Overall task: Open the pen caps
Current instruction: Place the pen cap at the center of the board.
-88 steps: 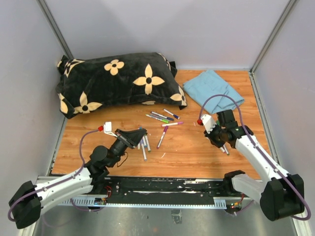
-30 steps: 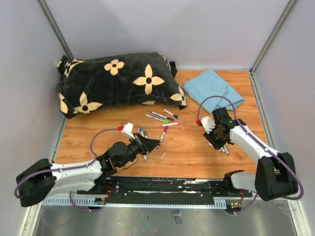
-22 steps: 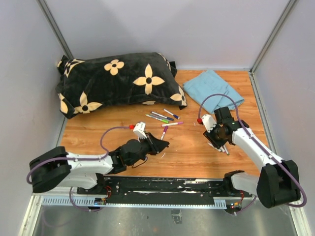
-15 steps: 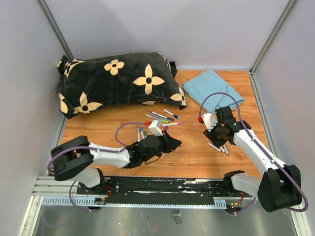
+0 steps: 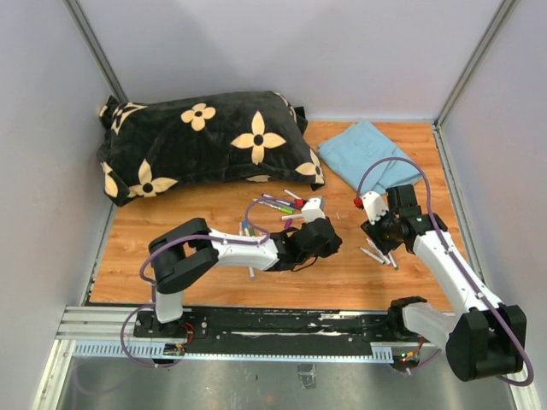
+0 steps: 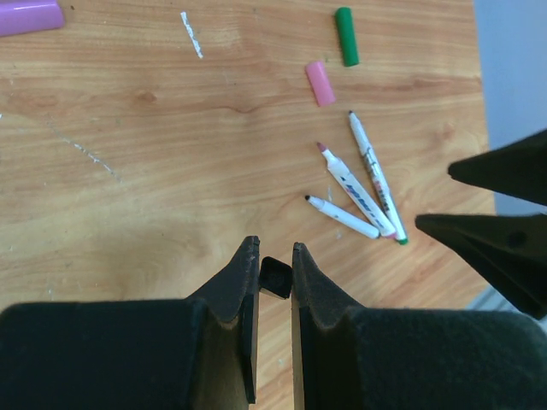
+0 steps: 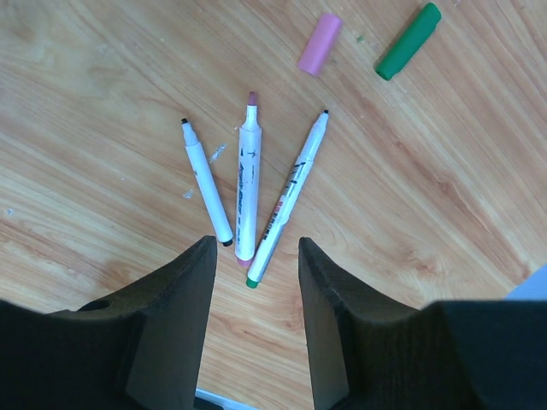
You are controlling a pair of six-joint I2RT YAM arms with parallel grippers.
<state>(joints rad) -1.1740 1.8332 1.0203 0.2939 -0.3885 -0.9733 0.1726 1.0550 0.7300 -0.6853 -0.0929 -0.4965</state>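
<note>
My left gripper (image 6: 274,249) is shut on a small black pen cap (image 6: 275,278), held a little above the wood. It reaches far right in the top view, my left gripper (image 5: 333,246) just left of the right one. My right gripper (image 7: 256,249) is open and empty, hanging over three uncapped white pens (image 7: 246,175), which also show as uncapped pens (image 6: 359,195) ahead of the left fingers. A loose pink cap (image 7: 319,43) and a green cap (image 7: 408,41) lie beyond them. My right gripper (image 5: 382,239) stands above those pens (image 5: 377,254).
A black pillow with cream flowers (image 5: 205,137) fills the back left and a folded blue cloth (image 5: 374,158) lies at the back right. More capped pens (image 5: 280,203) lie mid-table, others (image 5: 249,248) under the left arm. A purple cap (image 6: 30,15) sits nearby.
My left arm has swept right across the table, still shut on the black cap, ending beside the right gripper. The right gripper's jaws have spread wider over the three pens.
</note>
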